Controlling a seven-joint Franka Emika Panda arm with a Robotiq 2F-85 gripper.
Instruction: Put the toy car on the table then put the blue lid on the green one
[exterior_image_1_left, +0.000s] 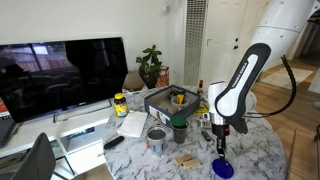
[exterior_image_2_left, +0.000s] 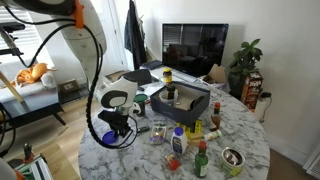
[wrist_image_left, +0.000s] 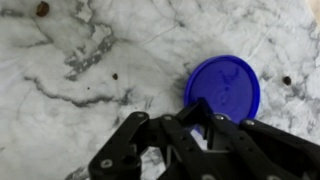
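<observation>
Gripper (exterior_image_1_left: 221, 142) holds the blue lid (exterior_image_1_left: 223, 168) by its rim just over the table (wrist_image_left: 60, 90), 4 o'clock from the green one (exterior_image_1_left: 179, 126). The fingers are closed on the lid.

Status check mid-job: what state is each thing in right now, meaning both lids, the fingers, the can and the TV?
Blue lid: held tilted just over the table, not on the green one.
Green one: on top of a dark cup, apart from the blue lid, uncovered.
Gripper: low at the blue lid's edge; fingers closed on it.
Silver can: upright.
TV: screen dark.
Toy car: too small to make out.
</observation>
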